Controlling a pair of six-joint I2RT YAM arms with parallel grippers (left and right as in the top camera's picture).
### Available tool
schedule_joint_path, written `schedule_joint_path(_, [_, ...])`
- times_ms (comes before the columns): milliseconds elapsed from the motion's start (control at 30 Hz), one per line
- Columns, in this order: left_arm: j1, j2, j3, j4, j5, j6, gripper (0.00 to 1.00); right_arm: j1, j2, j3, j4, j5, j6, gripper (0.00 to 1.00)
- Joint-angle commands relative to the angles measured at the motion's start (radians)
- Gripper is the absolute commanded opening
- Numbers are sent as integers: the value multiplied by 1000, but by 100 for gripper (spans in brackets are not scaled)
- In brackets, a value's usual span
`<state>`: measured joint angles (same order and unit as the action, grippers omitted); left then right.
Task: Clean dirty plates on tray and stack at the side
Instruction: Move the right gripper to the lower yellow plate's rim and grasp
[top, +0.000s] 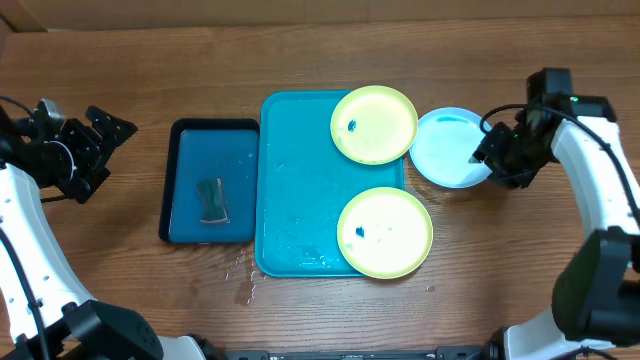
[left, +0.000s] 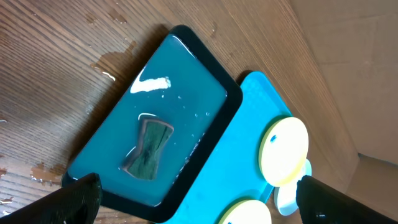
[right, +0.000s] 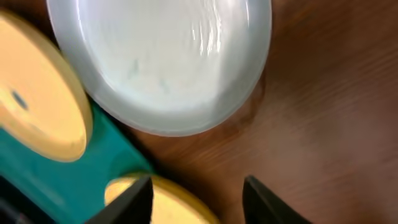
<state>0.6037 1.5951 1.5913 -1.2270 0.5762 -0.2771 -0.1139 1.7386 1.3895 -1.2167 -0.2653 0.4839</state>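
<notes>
- R gripper (right: 196, 202) jaws apart, nothing held, just beside rim of blue plate (top: 447, 150), which lies on counter (top: 300, 60) right of tray (top: 295, 180); a nudge could shove it
- Blue plate meets upper yellow plate (top: 374, 124), can't tell which is on top; one may drag the other
- Lower yellow plate (top: 384, 232) overhangs tray rim, may tip
- L gripper (left: 208, 202) wide open, empty, over counter left of sponge (left: 148, 149)

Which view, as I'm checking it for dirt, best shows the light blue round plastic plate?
Right wrist: the light blue round plastic plate fills the frame close up, its inside plain to see. Overhead shows it small, edges overlapped; left wrist catches only a distant sliver.
</notes>
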Motion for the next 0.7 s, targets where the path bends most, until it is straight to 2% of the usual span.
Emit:
schedule_joint_path(0, [-2, -6, 16, 1, 16, 31, 100, 7, -12, 0, -63, -40, -48, 49])
schedule_joint_path(200, [-2, -6, 16, 1, 16, 31, 100, 77, -12, -63, -133, -41, -89, 50])
schedule_joint_path(467, [-2, -6, 16, 1, 16, 30, 100, 255, -12, -161, -98, -35, -87, 52])
schedule_joint_path(667, [-2, -6, 16, 1, 16, 30, 100, 330, -12, -214, -96, 62, 9, 54])
